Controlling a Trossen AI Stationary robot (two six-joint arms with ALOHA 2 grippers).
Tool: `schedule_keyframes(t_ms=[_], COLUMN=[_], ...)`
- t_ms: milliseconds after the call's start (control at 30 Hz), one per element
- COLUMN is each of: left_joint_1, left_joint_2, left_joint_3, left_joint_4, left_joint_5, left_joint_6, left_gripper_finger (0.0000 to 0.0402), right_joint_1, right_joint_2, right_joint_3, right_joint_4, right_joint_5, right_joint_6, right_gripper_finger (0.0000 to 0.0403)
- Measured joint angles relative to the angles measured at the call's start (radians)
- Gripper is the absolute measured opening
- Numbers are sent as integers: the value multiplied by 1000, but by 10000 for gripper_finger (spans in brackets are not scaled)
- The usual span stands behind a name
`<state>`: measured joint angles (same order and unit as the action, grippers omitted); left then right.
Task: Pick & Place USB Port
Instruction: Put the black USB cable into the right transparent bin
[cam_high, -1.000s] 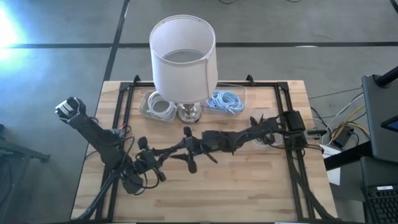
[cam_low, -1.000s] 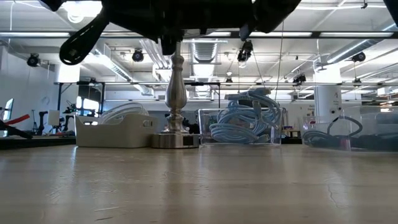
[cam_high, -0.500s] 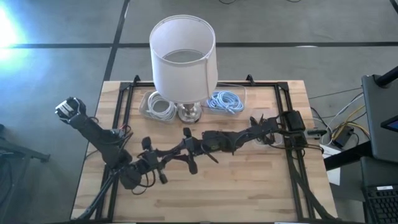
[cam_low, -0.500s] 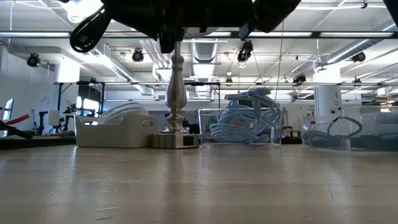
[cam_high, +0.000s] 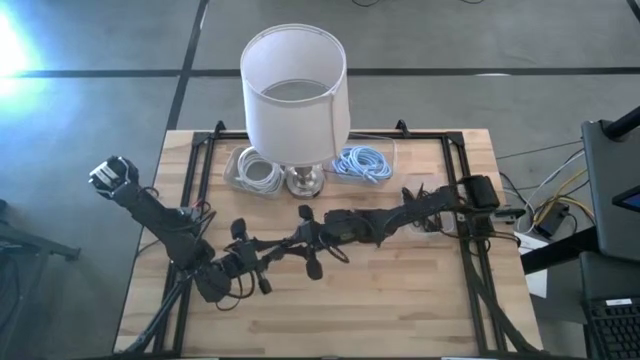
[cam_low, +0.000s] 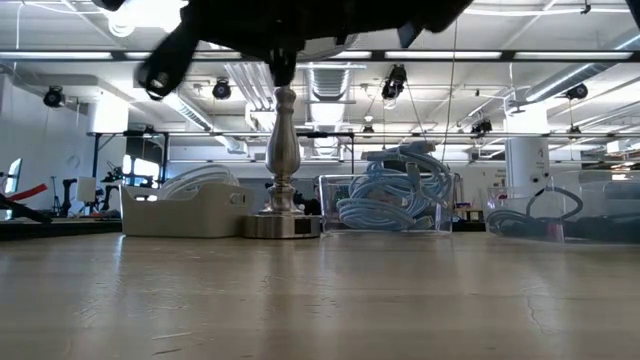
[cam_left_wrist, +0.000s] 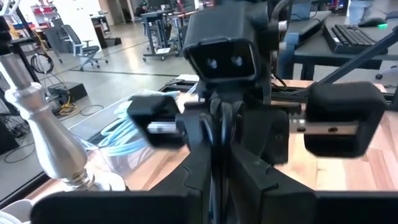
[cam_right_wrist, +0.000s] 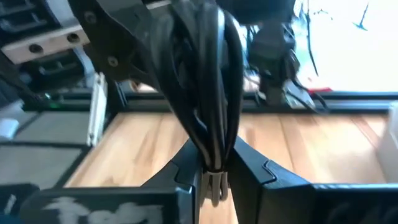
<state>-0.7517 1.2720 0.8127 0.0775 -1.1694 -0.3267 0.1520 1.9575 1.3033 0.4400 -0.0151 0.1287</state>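
The USB port piece is a bundle of black cable loops (cam_left_wrist: 219, 124), also in the right wrist view (cam_right_wrist: 211, 93). It hangs in the air over the middle of the table. My left gripper (cam_high: 282, 247) reaches in from the table's left and is shut on the bundle. My right gripper (cam_high: 292, 244) reaches in from the right, faces the left one, and is shut on the same bundle. The bundle itself is hidden under the fingers in the high view. My left gripper pinches the black loops (cam_left_wrist: 216, 148) between its two fingers, coming roughly level from the table's left. The bundle is clear of the table. My right gripper pinches the gathered strands (cam_right_wrist: 214, 163) between its two fingers, roughly level from the table's right. The loops stand up out of its fingers toward the left gripper.
A lamp with a white shade (cam_high: 294, 90) and a metal foot (cam_low: 283, 225) stands at the far middle. Beside it are a bin of white cable (cam_high: 257, 172) and a clear bin of blue cable (cam_high: 362, 162). Another clear bin (cam_low: 555, 215) sits at the right. Black frame rails (cam_high: 462, 180) edge the table.
My left gripper has turned a little at the wrist, and my right gripper's dark part in the low view has swung toward the right. Both grippers have stayed together over mid-table with the bundle between them.
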Motion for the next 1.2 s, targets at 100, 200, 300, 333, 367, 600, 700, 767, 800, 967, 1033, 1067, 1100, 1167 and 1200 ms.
schedule_keyframes(t_ms=[100,200,300,333,367,600,700,767,800,967,1033,1067,1100,1167,1200], left_joint_1=[0,0,1,1,1,5,6,8,8,13,13,13,13,15,15], left_joint_2=[0,0,0,0,-1,0,0,0,0,0,0,0,0,0,0], left_joint_3=[0,0,-10,-17,-20,-50,-63,-74,-78,-96,-99,-99,-99,-99,-99], left_joint_4=[-18,-30,-32,-37,-46,-52,-54,-55,-55,-53,-53,-53,-53,-53,-52], left_joint_5=[5,8,9,9,9,8,7,6,5,4,4,3,3,3,3], left_joint_6=[-12,-15,-15,-14,-13,-38,-47,-48,-49,-74,-76,-77,-78,-78,-78], left_gripper_finger=[49,49,49,51,54,81,88,89,89,85,85,85,85,83,82], right_joint_1=[4,7,9,9,10,14,13,12,12,13,12,9,7,0,-5], right_joint_2=[-51,-104,-156,-174,-189,-292,-345,-381,-400,-484,-514,-528,-543,-577,-596], right_joint_3=[0,0,0,-1,-2,-2,-2,-2,-2,-2,-4,-7,-14,-37,-56], right_joint_4=[-125,-243,-363,-414,-452,-779,-995,-1154,-1233,-1630,-1768,-1822,-1869,-1918,-1914], right_joint_5=[36,45,49,54,58,117,150,155,162,277,323,336,340,340,339], right_joint_6=[0,10,55,69,81,189,296,386,429,662,771,827,880,961,977], right_gripper_finger=[52,53,53,53,54,54,54,54,54,54,54,54,54,54,54])
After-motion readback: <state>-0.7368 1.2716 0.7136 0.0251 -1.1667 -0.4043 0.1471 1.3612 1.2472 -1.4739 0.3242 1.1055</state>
